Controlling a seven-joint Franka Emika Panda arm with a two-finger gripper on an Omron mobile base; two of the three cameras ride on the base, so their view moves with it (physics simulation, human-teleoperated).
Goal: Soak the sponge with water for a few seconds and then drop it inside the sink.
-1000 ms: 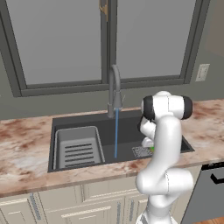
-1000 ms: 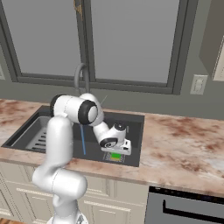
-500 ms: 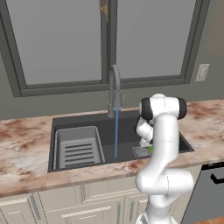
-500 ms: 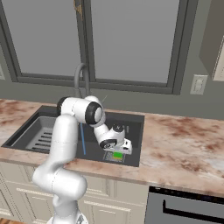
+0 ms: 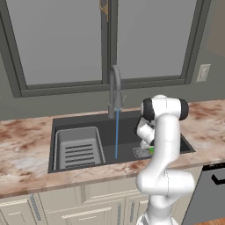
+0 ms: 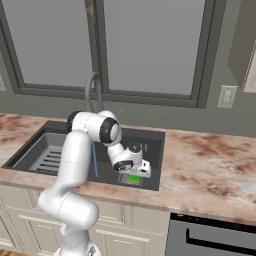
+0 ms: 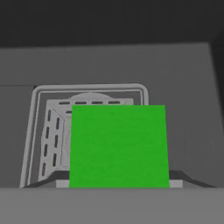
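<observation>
Kitchen counter with the arm reaching down into the sink (image 5: 123, 127). The gripper (image 6: 136, 175) sits low in the right part of the basin, its jaws clenched on the sponge (image 7: 119, 146), a bright green block seen face-on from the hand camera. In that view the sponge hangs directly over the square drain grate (image 7: 48, 131), covering the grate's middle and right side; the grate's left rim and top rim remain exposed. From the right base camera the sponge (image 6: 134, 178) shows as a green patch just under the wrist, near the basin's front wall. From the left base camera only a sliver of it (image 5: 151, 150) appears behind the forearm, beside the drain.

The water (image 5: 116, 134) falls as a thin blue line from the faucet (image 5: 115, 90) to the basin floor, well apart from the sponge and to its left. Between stream and gripper the floor is bare. The slotted rack (image 5: 79, 147) fills the basin's left part, its right edge near the stream. The basin's right wall stands close beside the gripper; the marbled countertop (image 6: 210, 165) borders it.
</observation>
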